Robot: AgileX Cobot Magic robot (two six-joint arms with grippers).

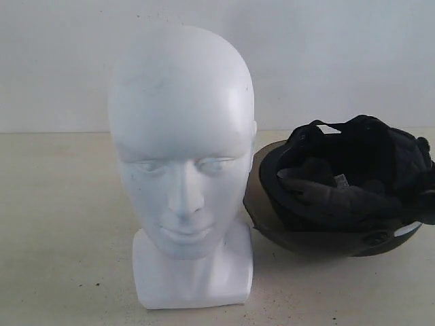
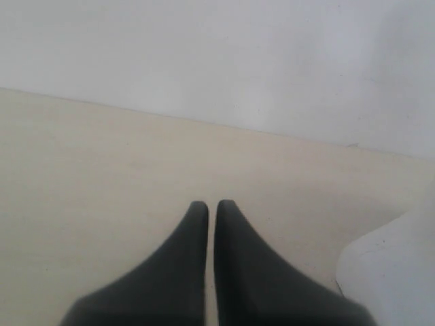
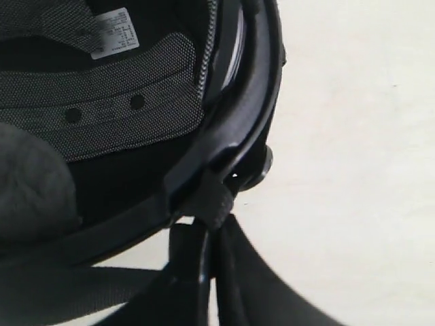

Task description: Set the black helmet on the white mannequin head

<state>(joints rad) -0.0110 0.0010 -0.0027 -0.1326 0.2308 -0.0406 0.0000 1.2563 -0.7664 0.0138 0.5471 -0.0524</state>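
- The table (image 1: 54, 224) carries both task items.
- The white mannequin head (image 1: 182, 136) stands upright on its squarish base. It faces the exterior camera and its crown is bare.
- The black helmet (image 1: 340, 197) lies on the table just beside the head, on the right arm's side. Its opening faces upward, with padding and straps exposed. Its tinted visor (image 1: 261, 193) points at the head's cheek; whether the two touch cannot be told.
- The right gripper (image 3: 214, 227) has its jaws closed in a thin pinch on the helmet rim (image 3: 248, 115), near a side knob.
- The left gripper (image 2: 211, 206) hangs over bare table with its fingers pressed together, holding nothing.
- The step in hand is judged to be lifting and inverting the helmet.
- A single edge pinch probably lets the shell swing, so the lift should be slow and vertical.
- The opening should be turned downward before the helmet travels over the crown.
- The descent should begin above the crown, with the visor over the face and the loose straps hanging free.
- A sideways push on the head may topple it, so contact should come from above only.
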